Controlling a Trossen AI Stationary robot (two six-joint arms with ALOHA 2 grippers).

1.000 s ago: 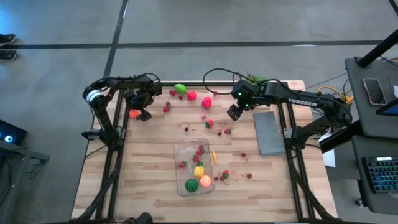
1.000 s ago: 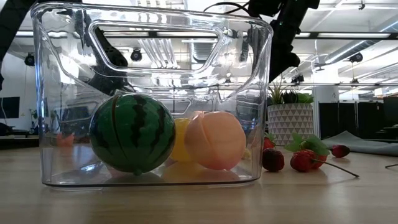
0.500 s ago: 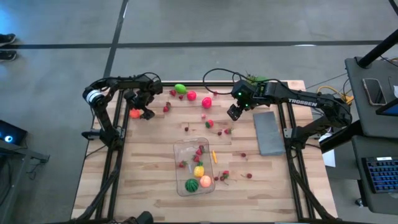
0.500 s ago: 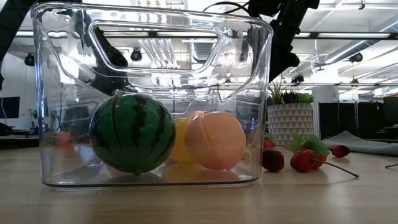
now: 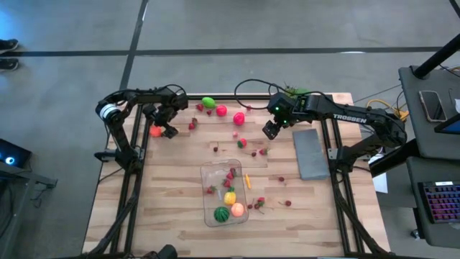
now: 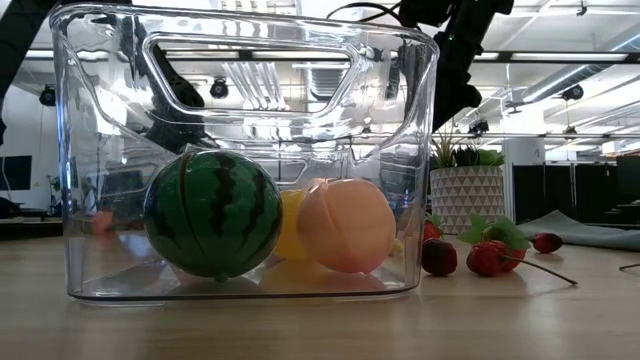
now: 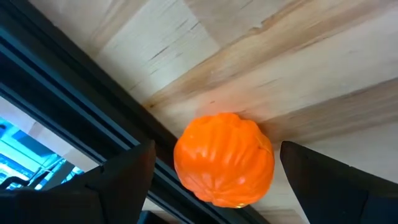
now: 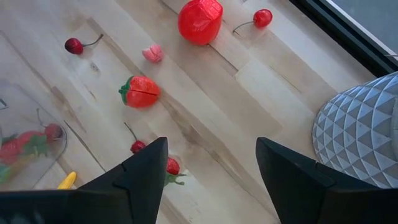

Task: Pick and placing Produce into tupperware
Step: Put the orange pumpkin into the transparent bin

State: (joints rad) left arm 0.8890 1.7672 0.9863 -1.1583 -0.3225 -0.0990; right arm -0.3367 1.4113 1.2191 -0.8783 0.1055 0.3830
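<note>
where produce dots wood table [image 5: 172, 208], concrete floor [image 5: 72, 86]

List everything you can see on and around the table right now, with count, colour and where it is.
Tupperware: one, clear, near-middle of the table.
Watermelon: one, green striped, inside the tupperware.
Peach: one, pale orange, inside, beside the watermelon.
Yellow piece: one, inside, behind those two.
Orange pumpkin: one, at the table's far left edge.
Green piece: one, far edge.
Small red pieces: many, scattered over the table, some inside the tupperware.
Grey slab: one, right side.
Potted plant: one, white pot, far right corner.
Left gripper: open, either side of the pumpkin.
Right gripper: open, above the far middle.
</note>
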